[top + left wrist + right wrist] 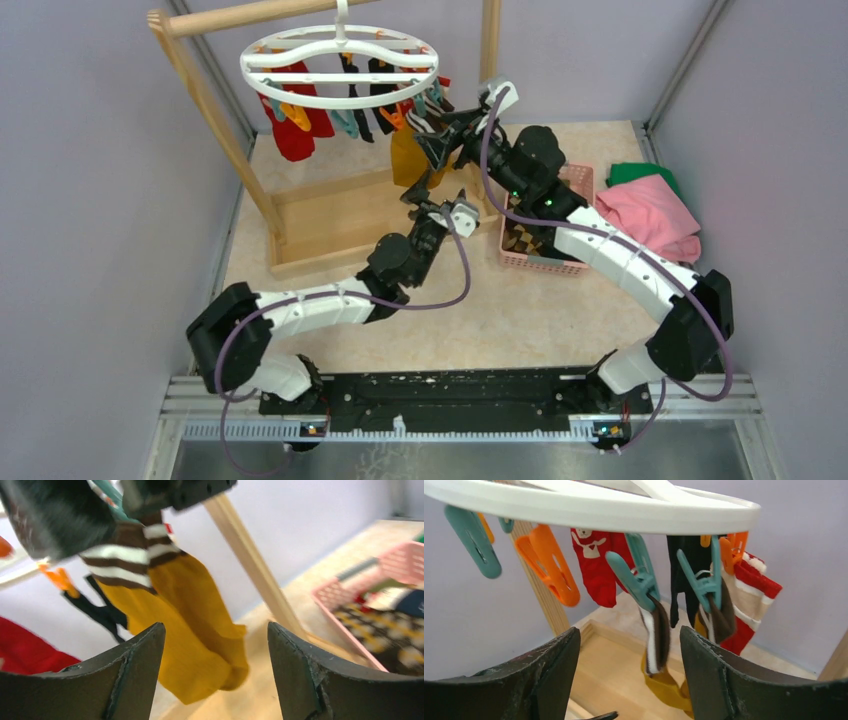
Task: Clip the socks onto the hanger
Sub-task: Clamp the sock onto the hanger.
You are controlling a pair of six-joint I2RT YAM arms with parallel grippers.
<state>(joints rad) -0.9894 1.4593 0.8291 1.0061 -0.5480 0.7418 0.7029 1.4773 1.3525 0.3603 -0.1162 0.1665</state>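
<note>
The white ring hanger (340, 66) hangs from the wooden rack, with red (290, 130), black (352, 100) and mustard socks (408, 157) clipped under it. In the right wrist view, two mustard socks with brown-white cuffs (656, 640) hang from teal clips (640, 582) under the ring (624, 512). My right gripper (437, 135) is open and empty beside them (630, 632). My left gripper (425, 203) is open and empty just below and in front of a mustard sock (180, 630), not touching it. More socks lie in the pink basket (545, 262).
The wooden rack's post (215, 120) and its base tray (335, 215) stand under the hanger. An empty orange clip (549, 565) hangs at the near left. A pink cloth (650, 215) and a green cloth (640, 172) lie right of the basket.
</note>
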